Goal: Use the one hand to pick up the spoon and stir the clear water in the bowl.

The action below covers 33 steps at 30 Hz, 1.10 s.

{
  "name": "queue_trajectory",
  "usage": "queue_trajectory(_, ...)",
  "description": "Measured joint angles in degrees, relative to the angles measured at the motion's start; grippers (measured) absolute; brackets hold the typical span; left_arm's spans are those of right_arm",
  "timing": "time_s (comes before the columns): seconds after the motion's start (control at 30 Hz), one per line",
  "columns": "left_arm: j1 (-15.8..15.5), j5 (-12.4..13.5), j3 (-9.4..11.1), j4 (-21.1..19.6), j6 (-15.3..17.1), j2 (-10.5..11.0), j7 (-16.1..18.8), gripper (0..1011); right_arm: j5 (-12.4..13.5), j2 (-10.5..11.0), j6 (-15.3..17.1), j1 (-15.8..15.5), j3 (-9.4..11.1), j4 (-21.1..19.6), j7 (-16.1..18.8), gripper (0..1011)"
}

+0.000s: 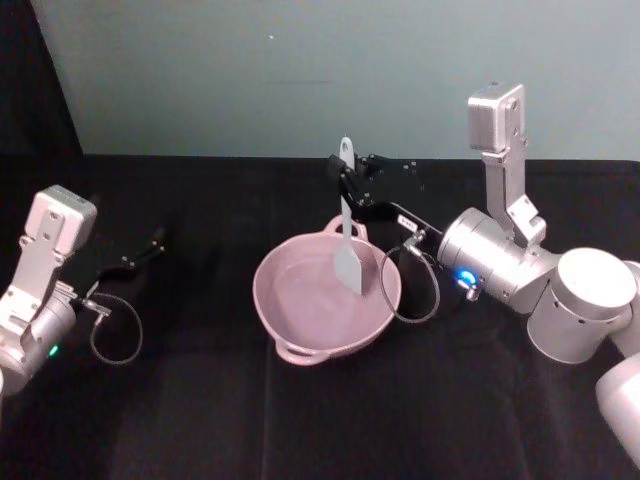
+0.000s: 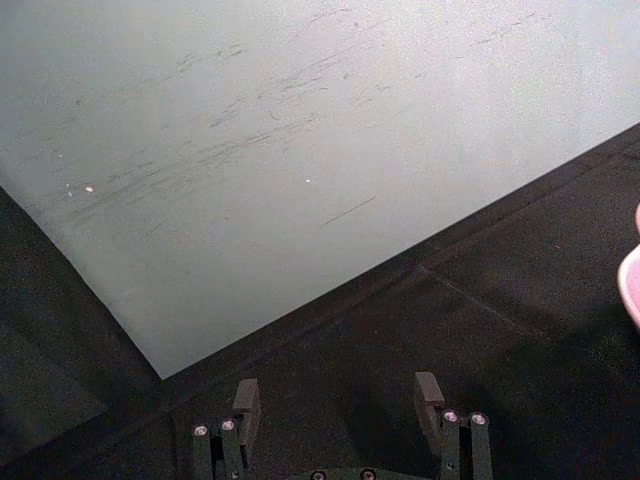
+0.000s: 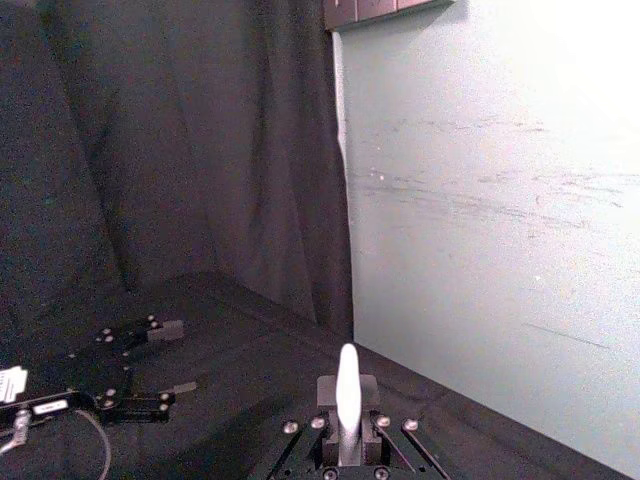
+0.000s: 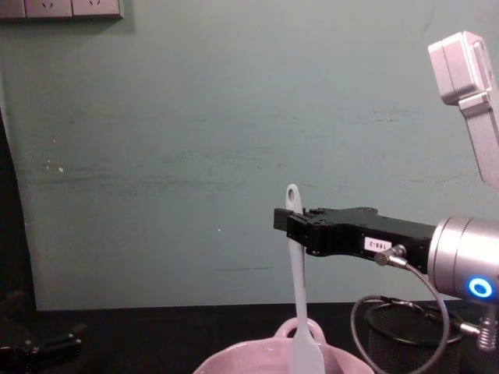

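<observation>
Pink ceramic bowl [image 1: 262, 305], head view: sitting on the black-clothed desk [image 1: 200, 420], with a wavy rim and loop handles at its near and far sides. White spoon [image 1: 346, 228] is standing almost upright over the bowl's far half, its flat head hanging down inside the bowl and its holed tip pointing up. Right tool [image 1: 343, 183] is reaching in from the bowl's right and clamping the spoon handle high up, above the bowl's far rim. Left tool [image 1: 155, 241] is lying idle well to the bowl's left, gripping nothing.

Left wrist view: left tool [image 2: 337, 400] is holding its two fingers spread wide over bare desk [image 2: 500, 330] cloth. A sliver of the bowl [image 2: 632, 275] is showing, well apart from the tool.

Right wrist view: right tool [image 3: 345, 395] is pinching the spoon [image 3: 347, 372], jaws narrow on the handle, with the white tip sticking out past them. Left tool [image 3: 172, 358] is lying farther off, fingers apart.

Chest view: right tool [image 4: 290, 222], bearing a white label [image 4: 376, 245], is coming in above the bowl [image 4: 234, 360] from its right, with a blue ring light [image 4: 477, 288] glowing on the wrist. Spoon [image 4: 296, 273] is hanging near vertical, its head dipping below the bowl's rim. Whether it is touching water cannot be told. Black wire-mesh cup [image 4: 405, 343] is standing to the bowl's right.
</observation>
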Motion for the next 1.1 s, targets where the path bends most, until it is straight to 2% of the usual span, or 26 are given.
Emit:
queue_trajectory(0.3,0.0,0.0,0.0,0.0,0.0,0.0,0.0,1011,0.7,0.3,0.2,-1.7,-0.9,-1.7,0.2,121)
queue_trajectory(0.53,0.0,0.0,0.0,0.0,0.0,0.0,0.0,1011,0.9,-0.5,0.3,-1.8,-2.4,-1.8,1.0,121)
queue_trajectory(0.87,0.0,0.0,0.0,0.0,0.0,0.0,0.0,1011,0.8,-3.3,0.1,1.1,-4.9,1.4,1.8,121)
queue_trajectory(1.1,0.0,0.0,0.0,0.0,0.0,0.0,0.0,1011,0.6,-5.0,-0.7,3.6,-5.2,5.2,1.8,121)
